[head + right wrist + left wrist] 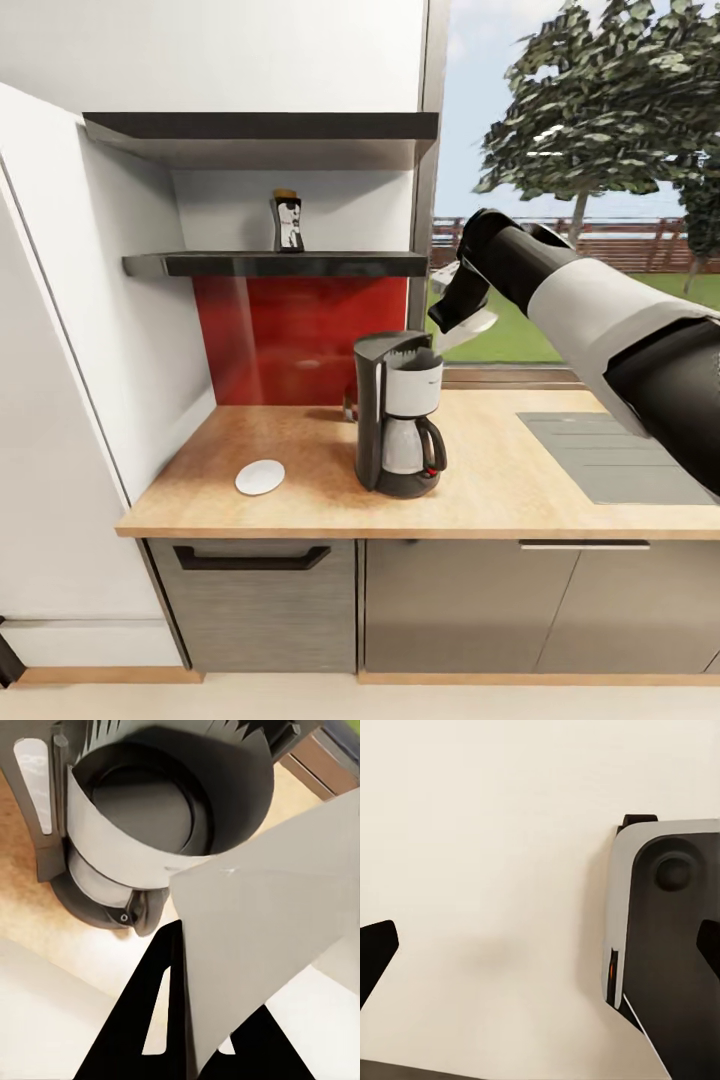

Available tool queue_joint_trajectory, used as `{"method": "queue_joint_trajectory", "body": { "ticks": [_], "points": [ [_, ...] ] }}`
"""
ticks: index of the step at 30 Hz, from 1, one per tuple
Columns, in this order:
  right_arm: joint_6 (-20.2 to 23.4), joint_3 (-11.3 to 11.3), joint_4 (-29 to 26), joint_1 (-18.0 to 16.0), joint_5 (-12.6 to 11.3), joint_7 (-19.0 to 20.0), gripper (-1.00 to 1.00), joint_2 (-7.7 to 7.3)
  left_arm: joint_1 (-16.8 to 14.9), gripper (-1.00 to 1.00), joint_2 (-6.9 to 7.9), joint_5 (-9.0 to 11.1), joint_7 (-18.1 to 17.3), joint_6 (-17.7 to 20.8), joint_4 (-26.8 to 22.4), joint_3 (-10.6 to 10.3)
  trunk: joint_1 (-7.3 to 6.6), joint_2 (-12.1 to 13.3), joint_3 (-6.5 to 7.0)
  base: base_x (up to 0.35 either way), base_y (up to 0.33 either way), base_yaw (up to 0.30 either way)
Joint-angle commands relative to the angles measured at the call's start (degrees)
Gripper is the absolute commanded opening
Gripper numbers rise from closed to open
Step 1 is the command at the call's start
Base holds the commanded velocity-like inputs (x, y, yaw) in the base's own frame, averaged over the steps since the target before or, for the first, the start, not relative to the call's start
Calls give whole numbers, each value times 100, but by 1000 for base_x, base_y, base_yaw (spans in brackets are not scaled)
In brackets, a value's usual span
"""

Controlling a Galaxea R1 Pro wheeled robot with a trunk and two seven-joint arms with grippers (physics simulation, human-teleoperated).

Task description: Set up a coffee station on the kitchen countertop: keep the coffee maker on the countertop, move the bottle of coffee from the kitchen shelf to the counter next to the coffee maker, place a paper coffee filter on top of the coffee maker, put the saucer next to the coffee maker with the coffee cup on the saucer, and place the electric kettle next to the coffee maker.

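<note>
From the head camera, the coffee maker point(398, 415) stood at the centre of the frame on the kitchen countertop point(500, 490), its glass carafe handle turned toward the lower right. The saucer point(260, 477) lay flat on the wood to its lower left, apart from it. Up in the top centre, the bottle of coffee point(287, 222) was on the kitchen shelf point(290, 264), so that move looked not yet done. The right arm reached in from the right edge, and the right gripper point(462, 300) hung just above and to the right of the machine's open top, carrying the paper coffee filter point(468, 328); I judged it held there to line the cone up over the basket before lowering.

In the left wrist view, two dark fingertips point(376, 945) sat at the far left and right edges, wide apart, with nothing between them: the left gripper's jaws were open. Pale floor lay behind, and a grey-and-black part of the robot point(667, 937) filled the right side.

In the right wrist view, the black fingers point(161, 1012) at the bottom were closed on the white filter point(255, 937), which fanned toward the upper right. The coffee maker's round basket point(150, 802) gaped in the upper left, directly beyond the filter's edge
</note>
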Motion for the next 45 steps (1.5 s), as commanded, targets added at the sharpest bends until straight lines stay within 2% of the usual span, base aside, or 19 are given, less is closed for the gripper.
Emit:
{"method": "queue_joint_trajectory", "body": {
  "ticks": [1, 14, 26, 45],
  "points": [
    [8, 9, -7, 6, 62, 14, -100, -3, -2, 100, 0, 9, 3, -21, 6, -8, 2, -4, -2, 3, 3, 0],
    [8, 9, -4, 25, 69, 12, -100, -13, 3, 100, 18, 13, 3, -20, 15, -8, 2, -4, -2, 148, 63, 0],
    [8, 9, -6, 270, 81, -5, -100, -31, 42, 100, 10, 15, 3, -20, 12, -8, 2, -4, -2, 9, 4, 0],
    [8, 9, -7, 298, 82, -10, -100, -51, 42, 100, -7, 17, 3, -20, 6, -8, 2, -4, -2, 63, 18, 0]
  ]
}}
